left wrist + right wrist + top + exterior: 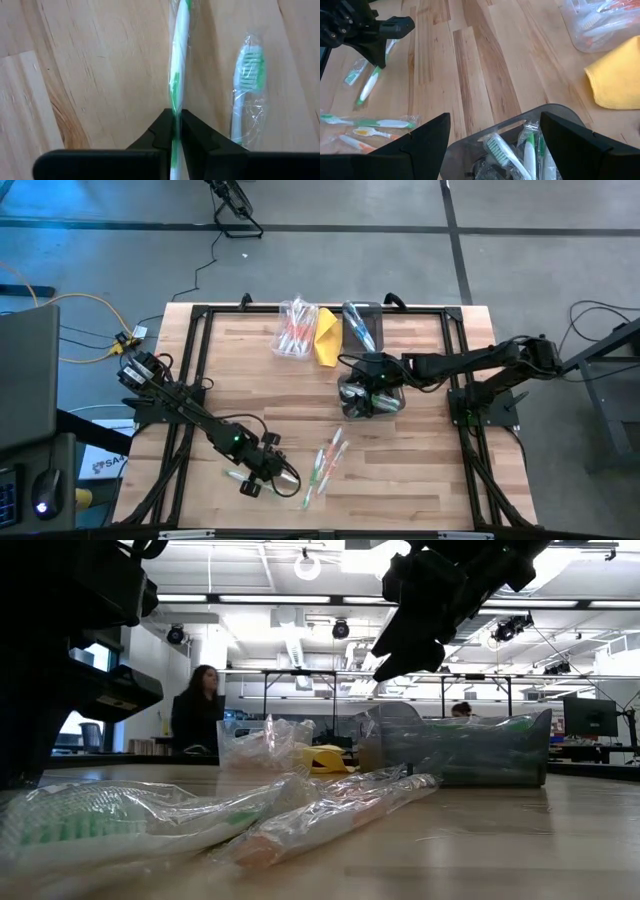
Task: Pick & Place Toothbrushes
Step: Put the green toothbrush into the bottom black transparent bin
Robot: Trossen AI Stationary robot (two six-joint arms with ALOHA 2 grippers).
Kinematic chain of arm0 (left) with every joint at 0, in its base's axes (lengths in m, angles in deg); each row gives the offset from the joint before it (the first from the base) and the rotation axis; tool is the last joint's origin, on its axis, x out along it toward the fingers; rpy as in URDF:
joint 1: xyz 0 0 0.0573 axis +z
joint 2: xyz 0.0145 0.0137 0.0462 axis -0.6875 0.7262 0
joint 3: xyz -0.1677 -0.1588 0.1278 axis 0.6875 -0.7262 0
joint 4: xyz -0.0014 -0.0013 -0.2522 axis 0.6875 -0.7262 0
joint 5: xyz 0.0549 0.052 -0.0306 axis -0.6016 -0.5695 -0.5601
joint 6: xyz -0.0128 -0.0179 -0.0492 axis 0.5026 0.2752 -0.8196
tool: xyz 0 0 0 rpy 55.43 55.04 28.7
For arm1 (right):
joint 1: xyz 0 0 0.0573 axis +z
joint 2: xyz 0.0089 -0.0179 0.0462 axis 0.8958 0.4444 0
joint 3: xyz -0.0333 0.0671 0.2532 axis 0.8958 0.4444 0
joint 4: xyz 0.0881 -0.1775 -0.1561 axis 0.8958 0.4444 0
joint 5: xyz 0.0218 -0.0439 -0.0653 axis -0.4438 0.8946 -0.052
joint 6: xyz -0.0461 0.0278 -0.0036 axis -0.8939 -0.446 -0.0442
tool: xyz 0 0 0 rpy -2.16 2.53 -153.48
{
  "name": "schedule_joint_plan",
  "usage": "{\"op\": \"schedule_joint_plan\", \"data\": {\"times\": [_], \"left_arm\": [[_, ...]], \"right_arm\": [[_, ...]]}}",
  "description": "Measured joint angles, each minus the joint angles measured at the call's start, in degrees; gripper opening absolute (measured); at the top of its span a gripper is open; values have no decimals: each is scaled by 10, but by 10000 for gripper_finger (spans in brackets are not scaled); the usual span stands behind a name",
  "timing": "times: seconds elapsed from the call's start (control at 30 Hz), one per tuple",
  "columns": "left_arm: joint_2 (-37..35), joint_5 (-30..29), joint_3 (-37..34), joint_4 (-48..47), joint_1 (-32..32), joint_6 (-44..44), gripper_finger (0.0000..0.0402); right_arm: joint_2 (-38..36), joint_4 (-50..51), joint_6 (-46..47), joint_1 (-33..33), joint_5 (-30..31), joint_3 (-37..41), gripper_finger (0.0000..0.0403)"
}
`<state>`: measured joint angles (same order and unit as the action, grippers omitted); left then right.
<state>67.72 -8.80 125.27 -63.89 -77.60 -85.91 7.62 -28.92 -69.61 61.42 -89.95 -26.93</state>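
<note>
Wooden planks of the table (250, 380) fill the left wrist view, where the left pincer (175, 125) is clamped on a green-and-white toothbrush (179, 60) in clear wrap, the stick running straight out between the closed fingers. Just beside it lies a second wrapped brush (247, 85), bristles up, apart from the fingers. The right wrist view also shows the grip itself.

From above, the left pincer (262, 470) sits near the table's front edge, with a few loose brushes (325, 465) just to its right and bare wood beyond toward the middle.

Farther back, the right pincer (372, 392) hangs open over a clear bin (390, 408) right of centre. The right wrist view looks down between its spread fingers (427, 137) into that bin (555, 112), holding several brushes (502, 152); the other views do not show its contents so plainly.

At the back edge lie a yellow cloth (327, 335), a bin of red-orange brushes (294, 330) and another bin (360, 325). The low view alone shows a person (196, 710) in the room behind.
</note>
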Motion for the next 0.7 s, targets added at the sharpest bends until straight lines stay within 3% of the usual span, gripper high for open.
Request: {"op": "schedule_joint_plan", "data": {"times": [0.43,0.7], "left_arm": [[1,-5,-1,30,0,0,22],[1,-92,-1,23,1,-2,21]], "right_arm": [[0,0,0,0,0,0,302],[0,1,-5,0,-1,0,302]]}}
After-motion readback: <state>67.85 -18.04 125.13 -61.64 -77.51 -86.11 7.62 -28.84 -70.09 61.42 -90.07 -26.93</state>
